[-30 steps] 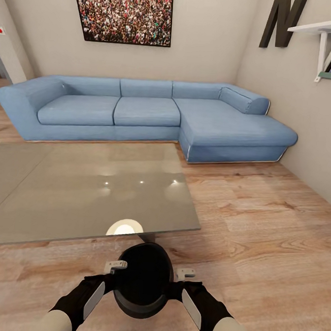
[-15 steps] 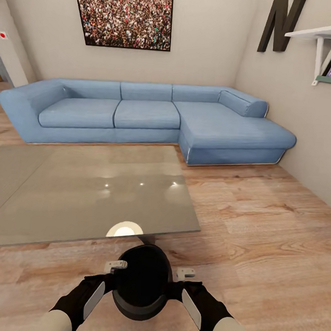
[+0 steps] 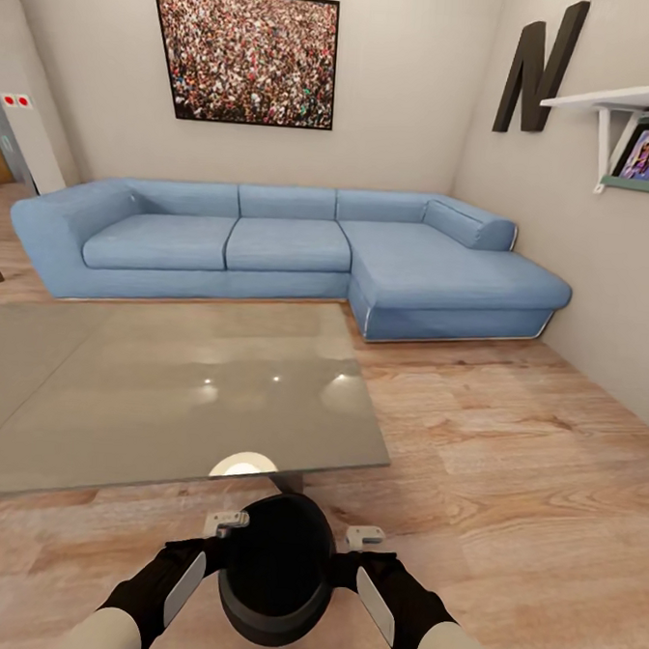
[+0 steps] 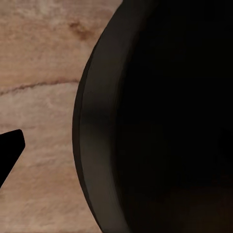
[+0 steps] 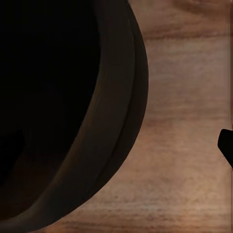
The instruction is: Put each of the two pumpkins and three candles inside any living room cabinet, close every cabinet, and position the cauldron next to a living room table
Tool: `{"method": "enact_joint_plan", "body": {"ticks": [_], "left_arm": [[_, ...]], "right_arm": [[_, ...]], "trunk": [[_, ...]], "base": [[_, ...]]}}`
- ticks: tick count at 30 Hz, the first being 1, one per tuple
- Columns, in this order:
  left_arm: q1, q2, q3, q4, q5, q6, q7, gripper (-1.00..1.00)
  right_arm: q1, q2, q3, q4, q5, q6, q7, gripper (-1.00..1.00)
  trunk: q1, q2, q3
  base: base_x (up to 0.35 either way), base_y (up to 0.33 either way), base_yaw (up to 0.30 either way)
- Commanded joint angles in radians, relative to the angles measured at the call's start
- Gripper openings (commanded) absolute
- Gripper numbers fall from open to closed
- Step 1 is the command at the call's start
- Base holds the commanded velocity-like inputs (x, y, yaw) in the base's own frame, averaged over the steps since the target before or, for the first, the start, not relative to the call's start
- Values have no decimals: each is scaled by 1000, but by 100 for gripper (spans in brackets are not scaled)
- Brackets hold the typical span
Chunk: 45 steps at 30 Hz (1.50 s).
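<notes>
Cauldron (image 3: 276,568) is held up in front of the robot's trunk, pinched between both arms: left gripper (image 3: 225,523) against its left flank, right gripper (image 3: 364,535) against its right flank. It hangs above the wood floor (image 3: 509,454), just short of the near edge of the glass tabletop (image 3: 166,381). In the left wrist view the cauldron's dark rim (image 4: 85,136) curves close against the camera, floor behind it; the right wrist view has the same rim (image 5: 131,97) from the other side.

Gripper state: whether either gripper's own jaws are released or clenched, cannot tell; fingers mostly hidden by the pot body. Hold looks like a two-sided squeeze on the belly rather than a pinch on the lip.

Handling, as a judgement: stiff, black, round-bellied pot, probably heavy-ish and smooth, so the curved sides could slip out of a side squeeze if the arms spread or tilt unevenly. Not fragile. Best hold is symmetrical, opposite points at the widest part or on the rim; keep it level.

Task-wise the pot is already near the table, so setting it down on the floor beside the tabletop edge looks like the sensible next move. Blue sofa (image 3: 291,245) sits beyond the table, well apart.
</notes>
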Motion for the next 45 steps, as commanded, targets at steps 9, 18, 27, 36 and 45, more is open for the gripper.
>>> {"method": "enact_joint_plan", "body": {"ticks": [9, 18, 27, 36, 45], "left_arm": [[0, 0, -3, -4, 13, 15, 4, 100], [0, 1, -2, -5, 16, 17, -3, 100], [0, 1, -1, -5, 16, 17, -3, 100], [0, 1, -1, -5, 17, 17, -6, 100], [0, 1, -1, -5, 17, 17, -6, 100]], "right_arm": [[0, 0, 2, -1, -6, 3, -4, 100], [0, 0, 3, -1, -6, 3, -4, 100], [0, 0, 3, -1, -6, 4, -4, 100], [0, 0, 3, -1, -6, 3, -3, 100], [0, 0, 2, -3, -6, 5, 74, 100]], "trunk": [[-4, 2, 34], [-8, 4, 69], [-12, 6, 104], [-16, 8, 138], [-51, 71, 167]], "base": [[0, 0, 0], [-79, 0, 0], [-56, 0, 0], [-116, 23, 0], [-21, 5, 0]]}}
